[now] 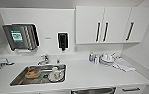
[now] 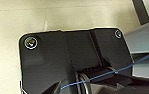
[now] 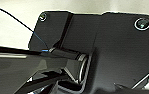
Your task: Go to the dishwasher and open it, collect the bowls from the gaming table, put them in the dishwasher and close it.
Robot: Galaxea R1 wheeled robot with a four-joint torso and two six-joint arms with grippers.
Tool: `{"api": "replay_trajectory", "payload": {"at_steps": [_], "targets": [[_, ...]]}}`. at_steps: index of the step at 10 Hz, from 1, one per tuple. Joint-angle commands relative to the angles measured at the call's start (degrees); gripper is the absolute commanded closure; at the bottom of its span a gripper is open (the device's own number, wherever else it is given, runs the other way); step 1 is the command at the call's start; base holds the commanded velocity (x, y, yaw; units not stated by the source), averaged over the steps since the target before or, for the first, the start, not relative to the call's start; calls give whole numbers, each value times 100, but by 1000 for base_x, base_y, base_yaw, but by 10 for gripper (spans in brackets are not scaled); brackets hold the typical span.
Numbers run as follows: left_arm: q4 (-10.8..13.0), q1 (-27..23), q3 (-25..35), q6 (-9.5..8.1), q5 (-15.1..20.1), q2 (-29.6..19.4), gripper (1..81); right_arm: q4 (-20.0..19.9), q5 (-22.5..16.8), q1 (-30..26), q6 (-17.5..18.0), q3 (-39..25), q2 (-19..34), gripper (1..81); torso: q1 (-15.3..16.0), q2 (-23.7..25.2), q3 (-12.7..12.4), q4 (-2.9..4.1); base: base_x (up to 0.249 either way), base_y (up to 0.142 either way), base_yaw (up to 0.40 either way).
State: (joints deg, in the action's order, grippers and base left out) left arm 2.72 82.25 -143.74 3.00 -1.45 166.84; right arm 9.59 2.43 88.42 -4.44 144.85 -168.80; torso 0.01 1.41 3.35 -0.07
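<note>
Whether either claw is open or closed cannot be told. In the head view the dishwasher (image 1: 93, 90) shows as a steel front at the near edge, below the white counter (image 1: 90, 75), right of the sink (image 1: 38, 74) with dishes. White cabinets (image 1: 102, 25) hang above.
</note>
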Motion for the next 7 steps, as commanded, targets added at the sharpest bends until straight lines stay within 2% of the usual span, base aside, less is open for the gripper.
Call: {"api": "replay_trajectory", "payload": {"at_steps": [1, 4, 7], "targets": [[0, -301, 39, 25, 286, -19, 10, 34, -287, -241, 4, -46, 11, 10, 0, 0, 0, 0, 102, 0, 0], [-17, -301, 21, 25, 286, -19, 10, 25, -287, -232, 4, -46, 11, 10, 2, 0, 0, 0, 89, 0, 0], [-35, -284, 21, -1, 286, -28, 10, -28, -348, -276, 22, -46, -33, 10, 7, -2, 0, 0, 0, 0, 0]]}}
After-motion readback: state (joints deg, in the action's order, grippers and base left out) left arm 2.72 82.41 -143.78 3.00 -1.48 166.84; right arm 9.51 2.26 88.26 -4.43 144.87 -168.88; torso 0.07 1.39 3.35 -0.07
